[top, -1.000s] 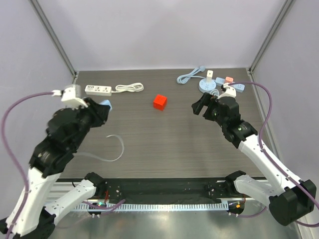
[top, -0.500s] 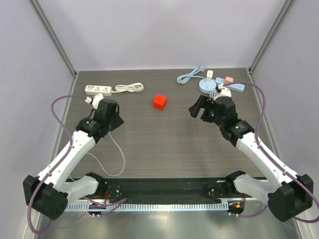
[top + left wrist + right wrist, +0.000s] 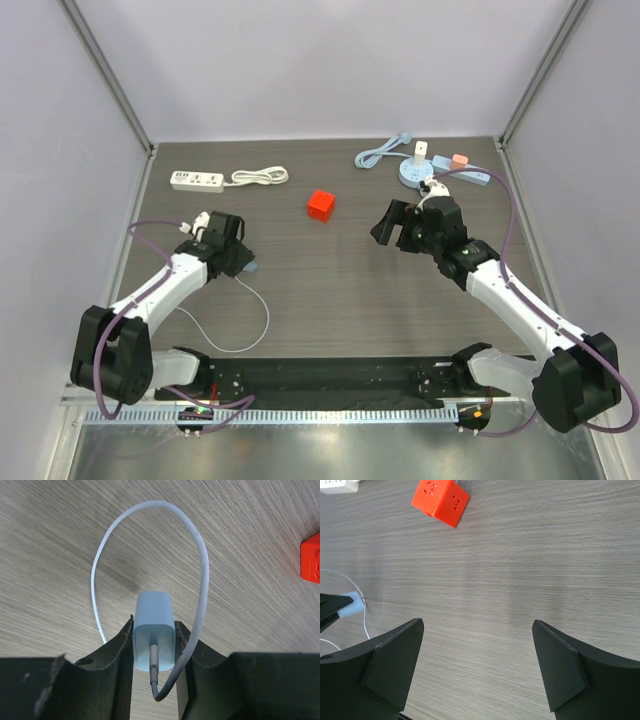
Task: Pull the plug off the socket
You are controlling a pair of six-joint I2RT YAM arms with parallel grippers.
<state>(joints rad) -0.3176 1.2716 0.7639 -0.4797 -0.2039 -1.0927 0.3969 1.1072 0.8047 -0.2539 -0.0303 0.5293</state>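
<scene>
My left gripper (image 3: 244,264) is shut on a light blue plug (image 3: 154,625), its fingers (image 3: 116,645) pressing both sides, low over the table. The plug's thin white cable (image 3: 201,565) loops out over the wood and trails toward the near edge (image 3: 255,322). The plug sits apart from every socket. A white power strip (image 3: 197,180) with its own cord lies at the back left. My right gripper (image 3: 388,225) is open and empty above bare table (image 3: 477,630); the plug shows at that view's left edge (image 3: 351,605).
A red cube socket (image 3: 320,205) sits mid-table, also in the left wrist view (image 3: 311,557) and the right wrist view (image 3: 440,500). A round blue socket with a white plug (image 3: 417,170), a blue cable (image 3: 378,153) and small adapters (image 3: 460,159) lie back right.
My left arm has come down from a raised pose and swung toward the near right, carrying the blue plug and dragging its cable. My right gripper has drifted slightly left.
</scene>
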